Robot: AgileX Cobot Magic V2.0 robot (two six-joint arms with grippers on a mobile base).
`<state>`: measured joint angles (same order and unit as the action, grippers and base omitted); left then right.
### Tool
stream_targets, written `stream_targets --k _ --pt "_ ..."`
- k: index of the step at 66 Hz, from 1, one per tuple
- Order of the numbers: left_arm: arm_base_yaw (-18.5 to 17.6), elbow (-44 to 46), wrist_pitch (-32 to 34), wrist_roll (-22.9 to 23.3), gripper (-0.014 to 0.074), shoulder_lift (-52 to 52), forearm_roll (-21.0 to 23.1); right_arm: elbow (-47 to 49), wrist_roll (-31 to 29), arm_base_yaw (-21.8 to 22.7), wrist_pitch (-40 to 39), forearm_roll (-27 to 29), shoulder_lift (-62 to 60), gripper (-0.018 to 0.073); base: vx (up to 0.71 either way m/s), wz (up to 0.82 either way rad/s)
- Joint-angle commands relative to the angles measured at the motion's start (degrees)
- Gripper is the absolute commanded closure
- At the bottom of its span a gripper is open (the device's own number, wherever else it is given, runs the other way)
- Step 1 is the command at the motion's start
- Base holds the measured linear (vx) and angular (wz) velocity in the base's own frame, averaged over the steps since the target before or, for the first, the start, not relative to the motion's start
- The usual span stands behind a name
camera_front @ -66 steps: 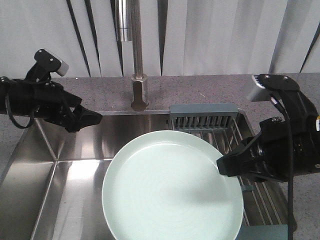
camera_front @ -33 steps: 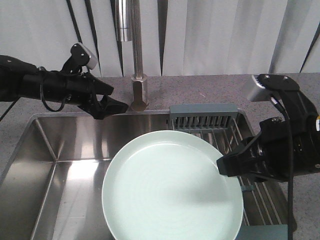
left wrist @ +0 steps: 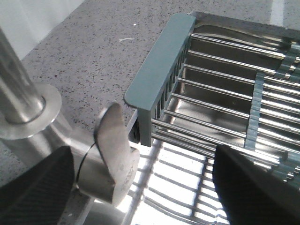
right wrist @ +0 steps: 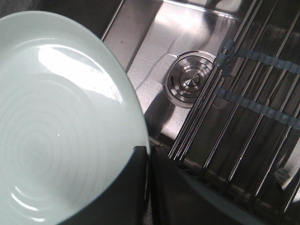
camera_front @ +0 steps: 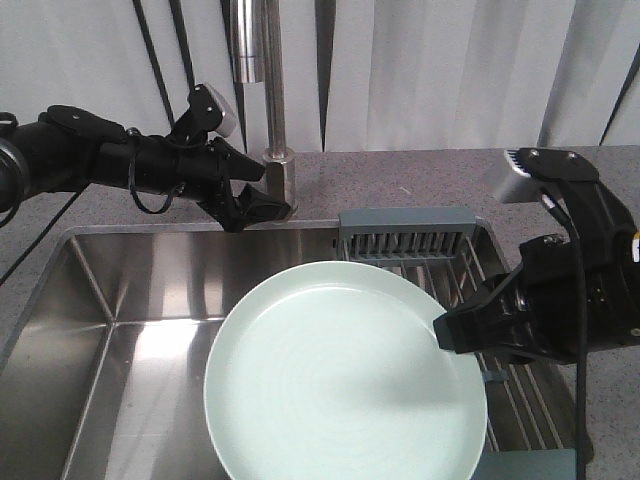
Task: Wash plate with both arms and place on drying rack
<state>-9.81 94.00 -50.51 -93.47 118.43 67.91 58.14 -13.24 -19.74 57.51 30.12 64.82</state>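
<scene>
Mint-green plate hangs over the front right part of the sink, face up, clear of the sink floor. Your right claw has it by the rim on the sink's right side. The right wrist view shows both fingers closed tight across the edge, one over the face and one behind it. In that view the steel drain in the sink floor sits just past the plate's edge, uncovered.

Drying rack lies across the right end of the sink. Its grey-blue slotted end bar is at the sink's back edge and its steel rods run toward the front. The plate is not on it; the plate's right edge overlaps the rods only in the front view.

Your left claw is at the back rim of the sink, right at the base of the tap. It's spread wide and holding nothing. In the left wrist view the flat tap lever sits between the two black fingers, nearer the left one. Can't tell if either finger is touching it.

Speckled grey counter runs behind the sink.
</scene>
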Motion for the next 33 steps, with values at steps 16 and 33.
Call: stream_targets --k 16,33 --pt "-0.9 1.9 -8.7 -3.6 0.0021 -3.5 5.2 1.5 -0.5 -0.1 -2.1 2.0 -1.2 0.0568 0.00 0.00" --pt "-0.9 1.9 -16.1 -4.5 0.0021 -3.5 5.2 1.5 -0.5 -0.1 -2.1 2.0 -1.2 0.0568 0.00 0.00"
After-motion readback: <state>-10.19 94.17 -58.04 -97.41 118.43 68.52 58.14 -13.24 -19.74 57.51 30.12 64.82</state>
